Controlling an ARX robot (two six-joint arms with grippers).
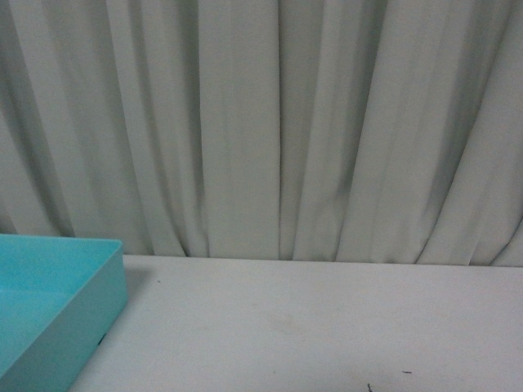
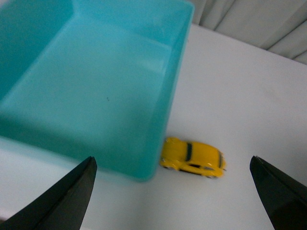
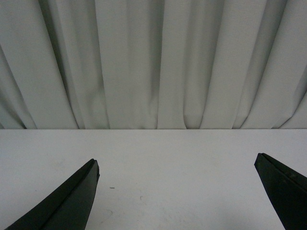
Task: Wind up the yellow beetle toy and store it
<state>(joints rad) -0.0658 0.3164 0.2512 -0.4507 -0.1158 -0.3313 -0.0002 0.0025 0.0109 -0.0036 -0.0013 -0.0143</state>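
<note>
The yellow beetle toy stands on its wheels on the white table, right beside the corner of a teal bin; it shows only in the left wrist view. My left gripper is open and empty, hovering above the table with the toy between and beyond its black fingertips. My right gripper is open and empty over bare white table, facing the curtain. Neither gripper shows in the front view, and the toy is out of view there.
The teal bin is empty inside and also shows at the front view's lower left. A pale pleated curtain hangs behind the white table.
</note>
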